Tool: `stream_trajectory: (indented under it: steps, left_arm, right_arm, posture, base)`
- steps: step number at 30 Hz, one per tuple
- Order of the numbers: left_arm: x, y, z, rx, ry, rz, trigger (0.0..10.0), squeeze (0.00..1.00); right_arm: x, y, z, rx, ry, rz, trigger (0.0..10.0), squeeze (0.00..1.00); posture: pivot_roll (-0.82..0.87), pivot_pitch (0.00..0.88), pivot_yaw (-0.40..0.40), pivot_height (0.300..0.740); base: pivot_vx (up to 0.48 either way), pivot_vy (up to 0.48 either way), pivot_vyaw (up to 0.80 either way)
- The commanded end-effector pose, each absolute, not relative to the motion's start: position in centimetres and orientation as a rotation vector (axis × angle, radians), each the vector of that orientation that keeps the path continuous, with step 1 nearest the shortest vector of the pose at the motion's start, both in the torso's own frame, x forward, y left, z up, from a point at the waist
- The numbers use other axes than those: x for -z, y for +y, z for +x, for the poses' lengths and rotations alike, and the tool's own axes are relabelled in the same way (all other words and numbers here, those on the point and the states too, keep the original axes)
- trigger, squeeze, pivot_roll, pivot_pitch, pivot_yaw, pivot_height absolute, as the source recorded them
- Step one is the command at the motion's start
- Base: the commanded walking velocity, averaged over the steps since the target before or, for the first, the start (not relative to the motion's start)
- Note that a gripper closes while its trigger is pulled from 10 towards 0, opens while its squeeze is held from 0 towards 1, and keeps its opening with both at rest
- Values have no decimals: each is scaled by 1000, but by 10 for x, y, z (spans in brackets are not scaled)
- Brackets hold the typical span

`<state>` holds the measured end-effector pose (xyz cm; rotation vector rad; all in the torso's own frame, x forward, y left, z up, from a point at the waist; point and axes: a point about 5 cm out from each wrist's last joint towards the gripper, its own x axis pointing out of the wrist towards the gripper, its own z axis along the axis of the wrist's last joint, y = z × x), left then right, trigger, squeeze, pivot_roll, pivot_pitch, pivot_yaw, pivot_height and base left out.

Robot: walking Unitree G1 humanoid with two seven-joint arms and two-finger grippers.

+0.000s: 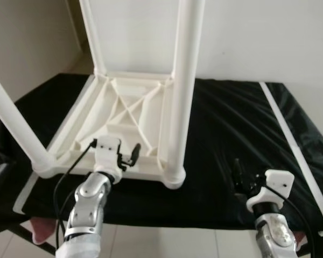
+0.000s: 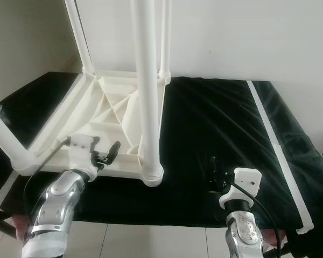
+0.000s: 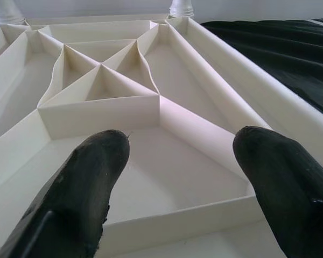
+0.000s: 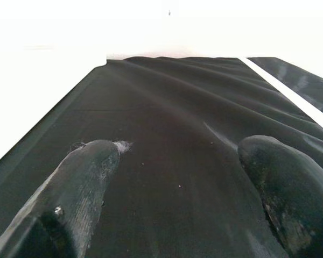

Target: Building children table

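From the left eye view, a white plastic children's table lies upside down on a black cloth that covers a low surface, its ribbed underside facing up and its white legs standing upright from the corners. The left gripper hovers over the table's near edge, fingers spread and holding nothing. The right gripper sits well apart over bare cloth, near a white stripe. In the left wrist view, two parted black fingertips frame the table's triangular ribs. In the right wrist view, the fingers stand apart, empty, above the dark cloth
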<state>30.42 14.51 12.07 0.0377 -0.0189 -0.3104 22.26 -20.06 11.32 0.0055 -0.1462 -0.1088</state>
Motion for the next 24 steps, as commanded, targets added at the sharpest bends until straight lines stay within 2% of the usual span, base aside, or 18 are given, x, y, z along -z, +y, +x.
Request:
stream_trajectory:
  steps: [1, 24]
  left_arm:
    - [-114, 149, 303, 251, 14, 24, 10000, 0]
    - [-114, 149, 302, 253, 21, 17, 10000, 0]
  right_arm:
    - [-113, -202, 223, 107, -139, 2, 10000, 0]
    - [-112, -201, 223, 104, -135, 7, 10000, 0]
  posture:
    - [-20, 0, -4, 740]
    - [-16, 0, -4, 740]
  base:
    - [0, 0, 0]
    - [0, 0, 0]
